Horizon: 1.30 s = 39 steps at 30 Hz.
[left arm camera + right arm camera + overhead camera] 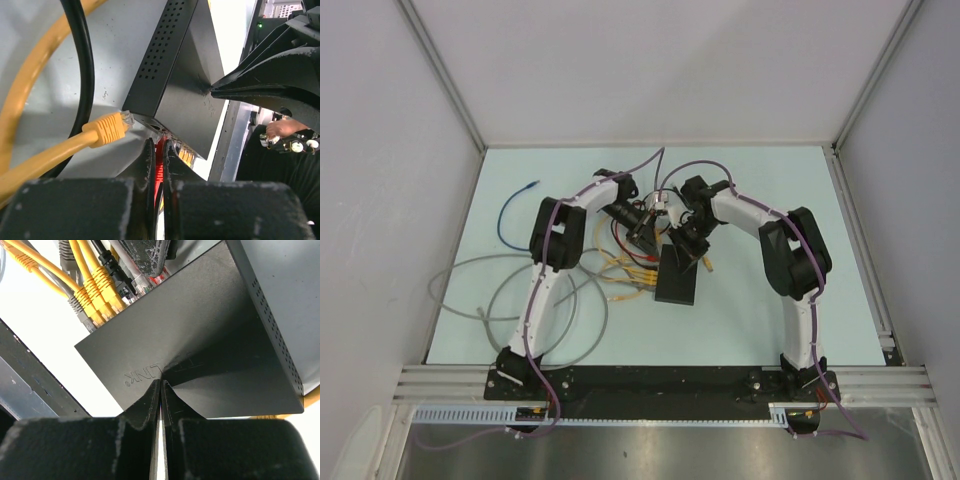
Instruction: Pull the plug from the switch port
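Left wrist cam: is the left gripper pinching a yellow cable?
No, the left gripper is closed on a red cable at the switch port row; the yellow plug lies loose beside it.

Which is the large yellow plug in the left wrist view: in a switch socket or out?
Out. The yellow plug shows its clear tip bare beside the switch, in no socket.
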Tool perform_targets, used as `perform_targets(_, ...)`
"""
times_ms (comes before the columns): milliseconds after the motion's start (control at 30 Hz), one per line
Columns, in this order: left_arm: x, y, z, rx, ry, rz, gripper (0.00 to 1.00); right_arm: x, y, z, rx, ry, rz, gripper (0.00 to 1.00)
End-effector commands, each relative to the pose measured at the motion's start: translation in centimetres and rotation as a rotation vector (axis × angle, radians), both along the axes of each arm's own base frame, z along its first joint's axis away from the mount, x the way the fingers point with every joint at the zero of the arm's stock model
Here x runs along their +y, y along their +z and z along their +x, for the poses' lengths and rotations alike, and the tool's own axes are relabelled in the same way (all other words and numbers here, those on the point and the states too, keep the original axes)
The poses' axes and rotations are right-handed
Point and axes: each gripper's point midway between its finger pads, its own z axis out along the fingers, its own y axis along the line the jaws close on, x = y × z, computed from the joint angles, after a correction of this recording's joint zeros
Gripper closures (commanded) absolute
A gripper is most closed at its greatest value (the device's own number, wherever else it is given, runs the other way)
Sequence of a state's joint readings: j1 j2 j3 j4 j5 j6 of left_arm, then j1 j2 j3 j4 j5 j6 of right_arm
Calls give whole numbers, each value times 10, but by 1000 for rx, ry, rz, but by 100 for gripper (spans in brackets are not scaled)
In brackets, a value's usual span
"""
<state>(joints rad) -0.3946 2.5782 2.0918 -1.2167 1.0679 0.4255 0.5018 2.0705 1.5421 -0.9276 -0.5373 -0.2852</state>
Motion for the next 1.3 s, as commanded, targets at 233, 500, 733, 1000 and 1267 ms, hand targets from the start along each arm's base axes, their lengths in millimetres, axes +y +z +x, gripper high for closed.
perform_targets(233,18,-25,-3,-105,-42,40,100,-14,-26,4,-34,18,-99,92)
perform_targets(500,23,-20,29,-146,-22,51,100,-13,-28,3,-30,21,-105,92)
perform_targets(733,32,-22,-12,-54,-70,-7,100,-14,-28,4,-34,20,-106,93)
perform_targets(1000,31,-9,38,-160,-60,10,100,-13,-30,3,-29,24,-110,93)
perform_targets(1267,27,7,21,-187,-53,-66,100,-14,-30,6,-36,20,-110,92)
